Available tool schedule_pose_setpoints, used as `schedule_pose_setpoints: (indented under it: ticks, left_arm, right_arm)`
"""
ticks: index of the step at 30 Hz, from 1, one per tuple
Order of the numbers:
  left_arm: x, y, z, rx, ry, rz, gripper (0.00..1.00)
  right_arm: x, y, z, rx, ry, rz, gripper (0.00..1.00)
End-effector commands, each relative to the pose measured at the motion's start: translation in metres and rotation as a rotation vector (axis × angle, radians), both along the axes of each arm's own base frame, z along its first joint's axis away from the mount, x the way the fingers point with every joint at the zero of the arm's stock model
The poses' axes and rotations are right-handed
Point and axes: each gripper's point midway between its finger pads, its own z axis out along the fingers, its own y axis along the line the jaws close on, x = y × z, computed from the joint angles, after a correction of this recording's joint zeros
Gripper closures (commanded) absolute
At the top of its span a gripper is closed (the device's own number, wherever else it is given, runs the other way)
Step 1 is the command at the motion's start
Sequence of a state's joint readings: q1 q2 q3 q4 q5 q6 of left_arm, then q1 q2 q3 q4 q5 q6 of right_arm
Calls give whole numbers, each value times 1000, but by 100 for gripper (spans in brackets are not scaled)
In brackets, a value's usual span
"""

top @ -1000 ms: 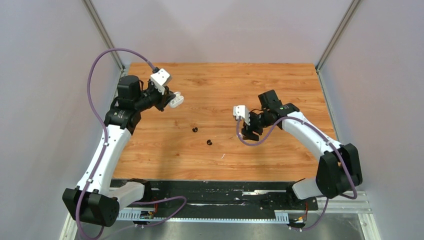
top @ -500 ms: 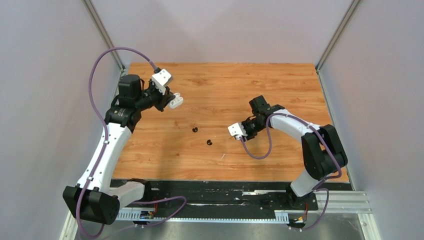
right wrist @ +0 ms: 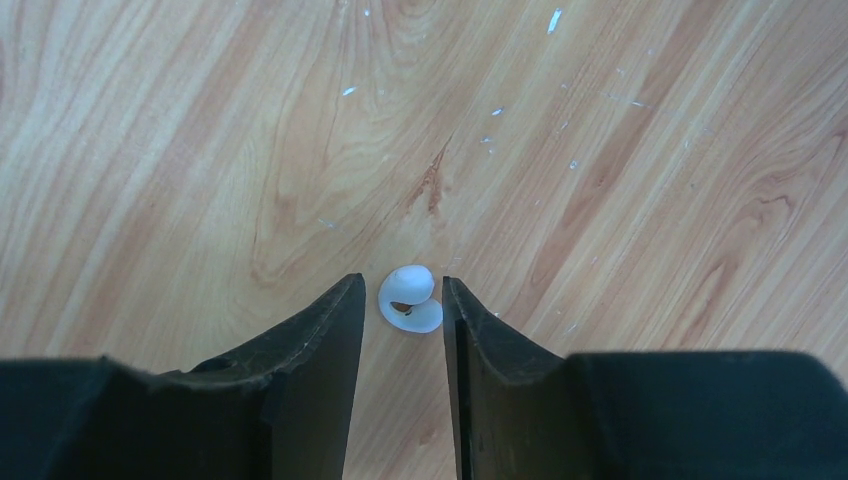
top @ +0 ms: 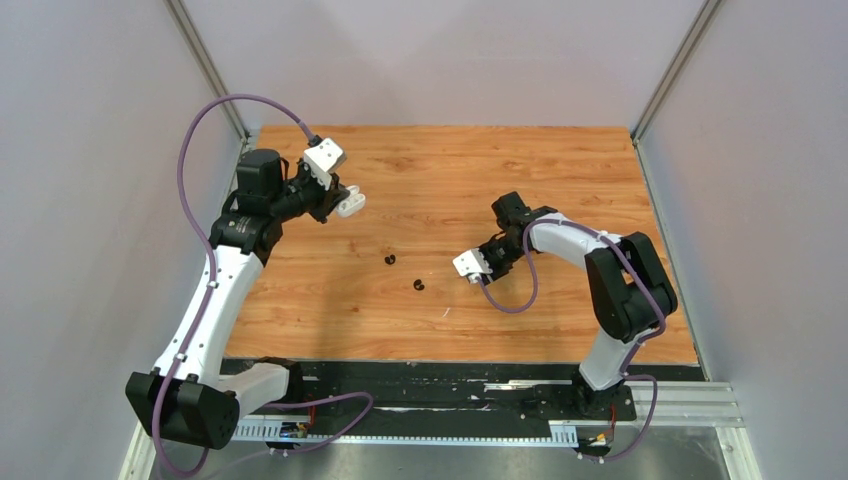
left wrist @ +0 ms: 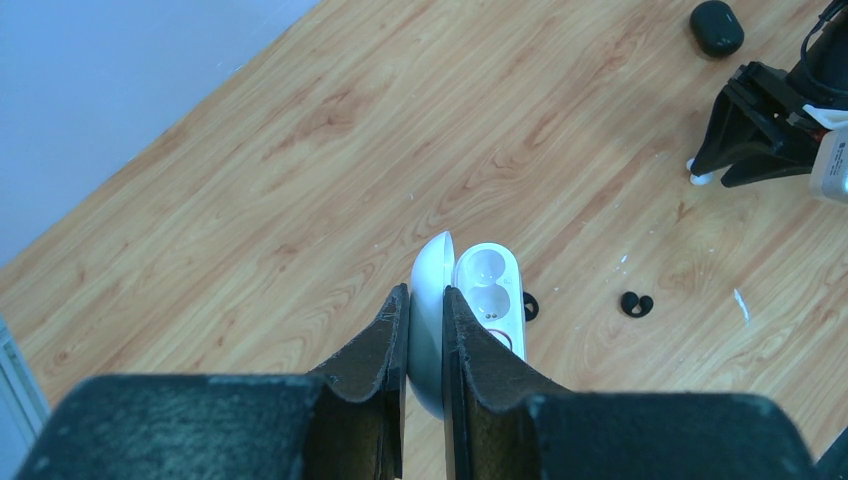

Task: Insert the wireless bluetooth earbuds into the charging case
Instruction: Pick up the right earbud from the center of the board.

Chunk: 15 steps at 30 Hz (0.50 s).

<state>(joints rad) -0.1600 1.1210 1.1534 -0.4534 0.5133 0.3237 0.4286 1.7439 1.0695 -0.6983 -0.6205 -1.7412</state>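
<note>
The right gripper [right wrist: 400, 288] straddles a white earbud [right wrist: 410, 301], low for a pick (whether it pinches cannot be told). Beyond lie a nearer black earbud [top: 419, 285] and a farther black earbud [top: 390, 260]. Farther, the left gripper [left wrist: 425, 295] clamps the lid of the open charging case [left wrist: 488, 290], sockets bared for loading. Scuffed wooden table [top: 560, 170], pale walls [top: 450, 60] behind.
</note>
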Motion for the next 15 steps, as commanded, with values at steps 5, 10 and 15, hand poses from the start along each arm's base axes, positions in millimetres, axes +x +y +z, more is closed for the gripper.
schedule_pose_setpoints:
  ticks: [5,10,15]
  left_arm:
    - [4,2,19,5,-66,1,100]
    - [5,2,20,3,-66,1,100]
    - [5,1,19,-1,-65,0,100]
  right_arm:
    - [8,3,8,9,-36,32,69]
    - [5,2,11,18,-35,31,69]
    - [2,-2,6,-5,-24,27,72]
